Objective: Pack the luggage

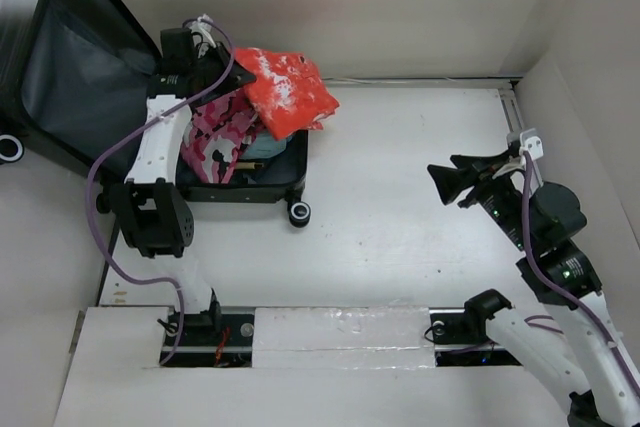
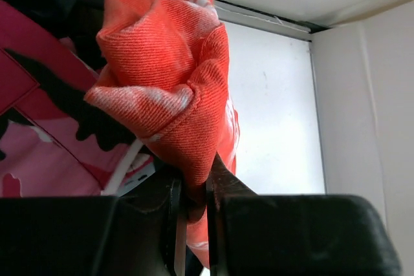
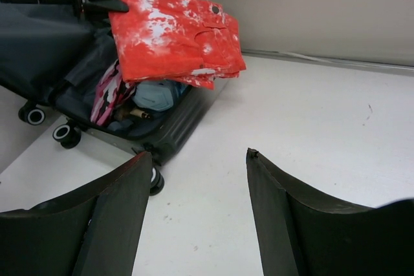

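Note:
The luggage [image 1: 262, 185] lies open at the back left, its dark grey lid [image 1: 80, 77] raised; it also shows in the right wrist view [image 3: 174, 134]. Inside lie a pink camouflage garment [image 1: 215, 137] and a light blue item [image 3: 152, 95]. My left gripper [image 1: 240, 75] is shut on a folded orange-red garment [image 1: 290, 92] with white blotches and holds it over the luggage's right part. The left wrist view shows the orange-red garment [image 2: 168, 82] pinched between the jaws. My right gripper [image 1: 445, 183] is open and empty over the table, right of the luggage.
White walls [image 1: 590, 97] enclose the white table [image 1: 400, 217] at the back and right. A black-and-white wheel [image 1: 298, 213] sticks out at the luggage's near right corner, another wheel [image 1: 10, 149] at far left. A purple cable [image 1: 100, 197] loops by the left arm.

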Tool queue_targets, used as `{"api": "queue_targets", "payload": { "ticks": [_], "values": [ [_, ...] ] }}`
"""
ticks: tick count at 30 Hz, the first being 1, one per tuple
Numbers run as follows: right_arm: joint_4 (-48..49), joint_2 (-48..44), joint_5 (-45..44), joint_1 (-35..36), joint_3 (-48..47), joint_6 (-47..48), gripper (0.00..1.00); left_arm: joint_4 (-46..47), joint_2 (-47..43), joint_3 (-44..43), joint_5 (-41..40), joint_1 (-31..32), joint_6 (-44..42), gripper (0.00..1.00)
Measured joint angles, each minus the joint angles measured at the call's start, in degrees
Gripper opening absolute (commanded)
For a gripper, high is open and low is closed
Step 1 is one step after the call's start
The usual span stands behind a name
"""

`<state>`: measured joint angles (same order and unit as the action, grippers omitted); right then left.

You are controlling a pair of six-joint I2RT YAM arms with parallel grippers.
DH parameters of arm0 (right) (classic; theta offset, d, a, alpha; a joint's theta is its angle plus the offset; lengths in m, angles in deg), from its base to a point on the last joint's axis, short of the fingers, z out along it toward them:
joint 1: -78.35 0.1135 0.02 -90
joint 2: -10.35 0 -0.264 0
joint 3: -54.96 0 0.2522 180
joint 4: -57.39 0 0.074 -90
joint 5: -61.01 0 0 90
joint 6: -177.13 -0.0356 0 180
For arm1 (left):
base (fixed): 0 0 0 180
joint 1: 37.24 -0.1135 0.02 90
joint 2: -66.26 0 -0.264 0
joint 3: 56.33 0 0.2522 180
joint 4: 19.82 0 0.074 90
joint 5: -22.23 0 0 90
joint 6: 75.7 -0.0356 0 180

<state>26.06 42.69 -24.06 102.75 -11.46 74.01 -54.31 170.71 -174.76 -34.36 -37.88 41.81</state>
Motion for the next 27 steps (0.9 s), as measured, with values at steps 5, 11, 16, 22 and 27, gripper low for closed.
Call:
{"api": "queue_targets", "payload": {
  "ticks": [5, 11, 16, 22, 27],
  "values": [
    [0.0, -1.2, 0.1, 0.0, 0.0, -0.2, 0.66, 3.1, -4.8, 5.8, -0.7, -2.6, 3.2, 0.0],
    [0.0, -1.7, 0.1, 0.0, 0.1, -0.2, 0.66, 5.6, -13.6, 22.1, -8.1, -13.0, 4.7, 0.0],
    [0.0, -1.6, 0.4, 0.0, 0.9, -0.2, 0.66, 6.3, -13.8, 27.9, -13.9, -17.6, 4.9, 0.0],
    [0.1, -0.9, 1.4, 0.0, 2.2, -0.2, 0.66, 7.9, -13.2, 32.2, -18.8, -17.5, 4.7, 0.54],
    [1.8, 1.6, 2.9, 0.0, 4.0, -0.2, 0.66, 8.5, -17.4, 37.8, -25.7, -15.8, 4.1, 0.74]
  ]
}}
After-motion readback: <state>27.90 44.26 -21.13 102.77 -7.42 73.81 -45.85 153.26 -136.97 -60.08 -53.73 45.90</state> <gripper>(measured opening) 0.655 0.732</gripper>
